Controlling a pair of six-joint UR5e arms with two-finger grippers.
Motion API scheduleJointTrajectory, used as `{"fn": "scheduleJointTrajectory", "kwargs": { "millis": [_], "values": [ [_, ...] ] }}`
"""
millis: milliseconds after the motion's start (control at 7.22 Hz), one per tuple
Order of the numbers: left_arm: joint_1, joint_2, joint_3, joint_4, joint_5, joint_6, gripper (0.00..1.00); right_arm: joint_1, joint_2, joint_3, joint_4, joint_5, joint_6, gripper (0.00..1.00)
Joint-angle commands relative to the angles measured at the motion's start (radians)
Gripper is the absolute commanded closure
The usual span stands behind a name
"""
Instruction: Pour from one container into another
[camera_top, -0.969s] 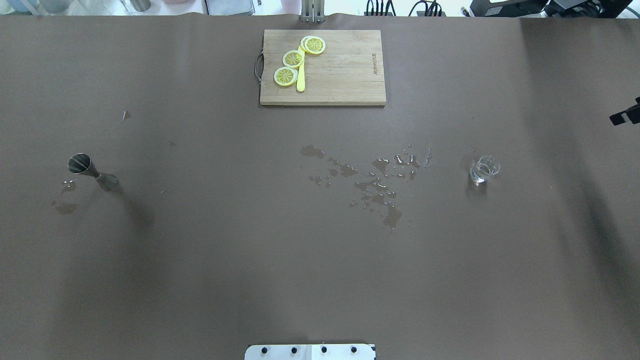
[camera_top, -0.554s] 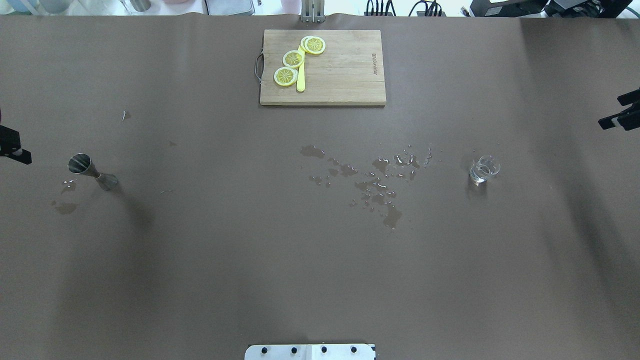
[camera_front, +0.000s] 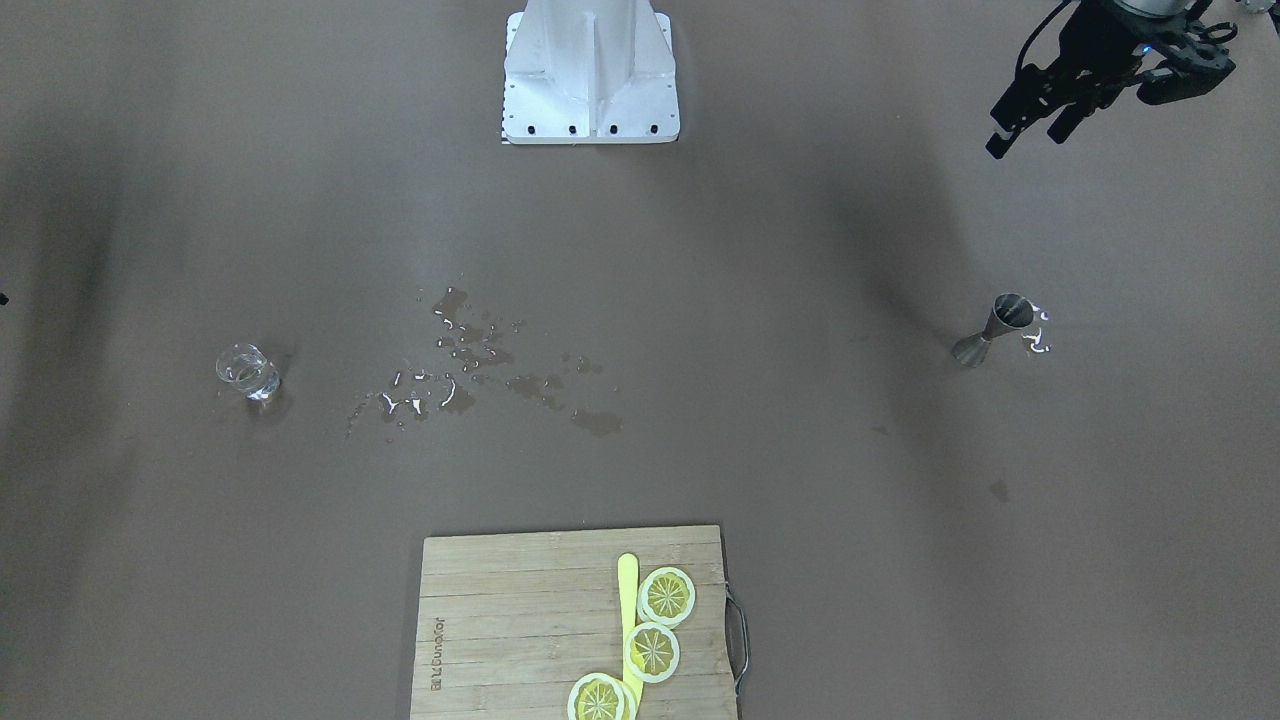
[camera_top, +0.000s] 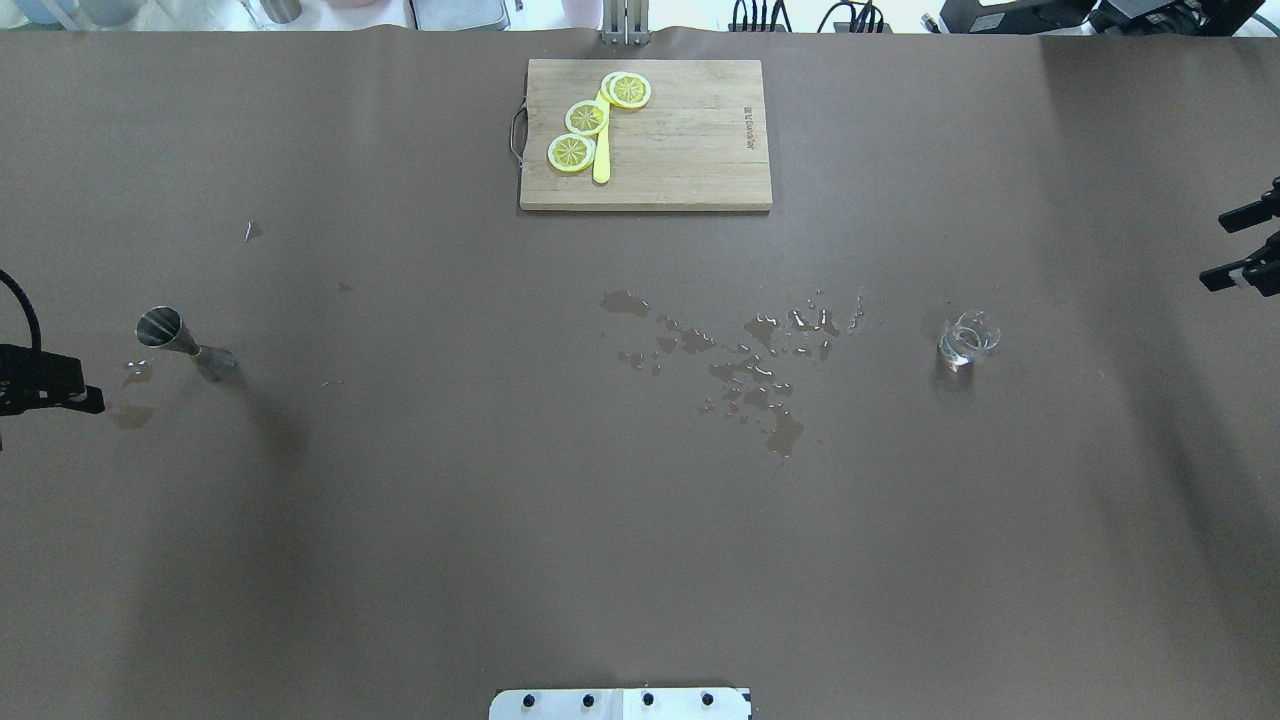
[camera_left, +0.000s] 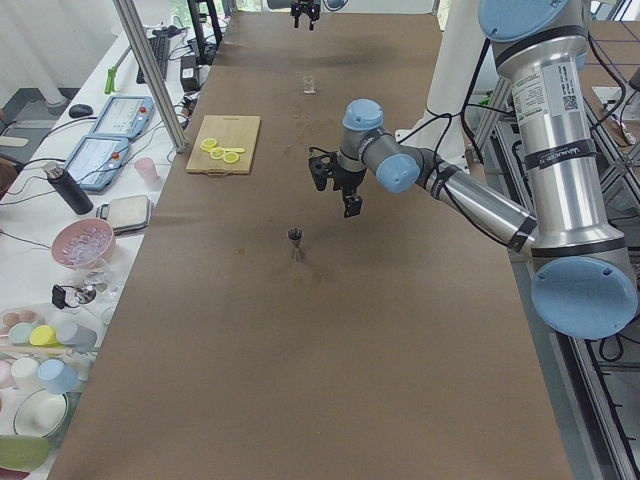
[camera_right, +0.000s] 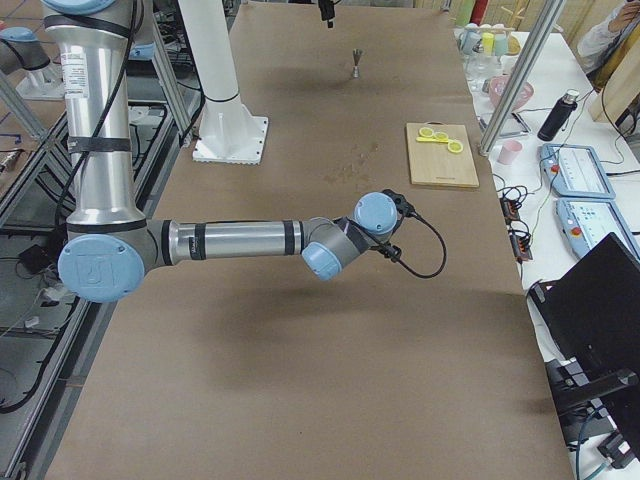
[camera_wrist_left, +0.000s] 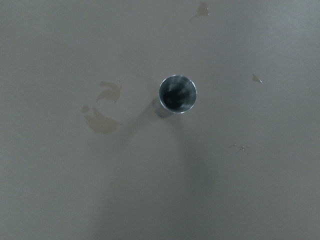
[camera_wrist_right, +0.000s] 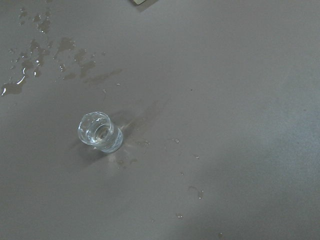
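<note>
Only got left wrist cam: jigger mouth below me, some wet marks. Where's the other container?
Observer: A small clear glass stands upright toward the robot's right end of the table, far from the jigger.
Operator: Anything between them?
Observer: Spilled liquid, droplets and small puddles, nearer the glass.
Operator: Left gripper state?
Observer: Left gripper open and empty, up off the table.
</note>
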Motion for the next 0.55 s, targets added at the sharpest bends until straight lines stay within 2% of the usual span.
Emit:
{"fn": "scheduleJointTrajectory", "kwargs": {
  "millis": [0, 138, 415],
  "values": [
    [0.078, -0.003, -0.006, -0.047, 0.048, -0.068, 0.02, -0.015, -0.04, 0.002, 0.113, 0.009, -0.041, 0.02],
    [0.183, -0.009, -0.014, -0.055, 0.179, -0.138, 0.02, -0.025, -0.057, 0.002, 0.173, 0.019, -0.04, 0.02],
    [0.357, 0.027, -0.018, -0.075, 0.492, -0.162, 0.02, -0.034, -0.061, -0.025, 0.262, 0.08, -0.035, 0.02]
  ]
}}
